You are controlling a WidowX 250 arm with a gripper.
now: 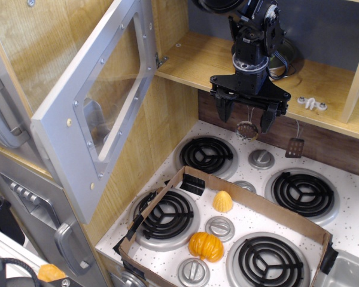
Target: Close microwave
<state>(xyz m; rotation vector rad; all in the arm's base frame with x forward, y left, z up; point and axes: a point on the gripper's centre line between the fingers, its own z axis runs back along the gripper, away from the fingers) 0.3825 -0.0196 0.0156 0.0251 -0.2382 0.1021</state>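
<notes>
The microwave's silver-grey door (57,131) with its clear window stands swung wide open at the left, hinged at its top right edge. The light wood compartment (197,60) lies open behind it, at upper centre. My black gripper (245,122) hangs in front of the compartment's lower shelf, to the right of the door and apart from it. Its fingers (222,110) point down, spread, with nothing between them. The door's handle and buttons do not show.
A stovetop (353,221) with several black burners lies below. A cardboard tray (260,206) on it holds an orange pumpkin (206,245) and a yellow piece (222,201). Small utensils (294,146) hang on the back wall. Grey doors with curved handles (72,245) stand at lower left.
</notes>
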